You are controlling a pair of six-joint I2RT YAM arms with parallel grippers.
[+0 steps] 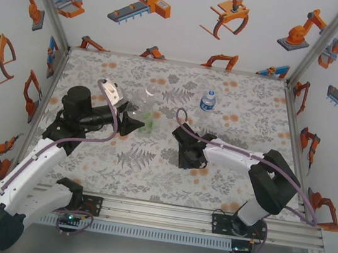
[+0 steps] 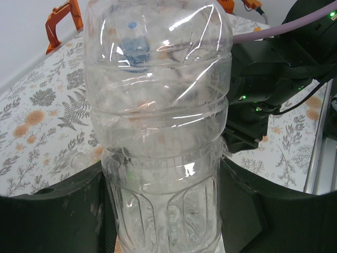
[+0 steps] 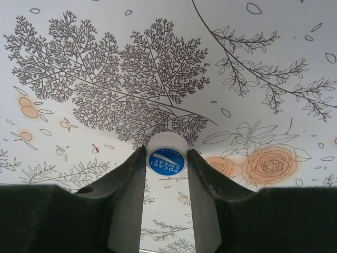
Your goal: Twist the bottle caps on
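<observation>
While the left gripper (image 2: 163, 205) is clamping the clear ribbed plastic bottle (image 2: 158, 105), the right gripper (image 3: 166, 158) is pinching the small round white blue-labelled plastic cap (image 3: 167, 161) flat on the floral mat (image 3: 295, 31); keeping it level while lifting should help threading.

text: POCARI SWEAT | on: white cap (image 3: 167, 157), blue top face
</observation>
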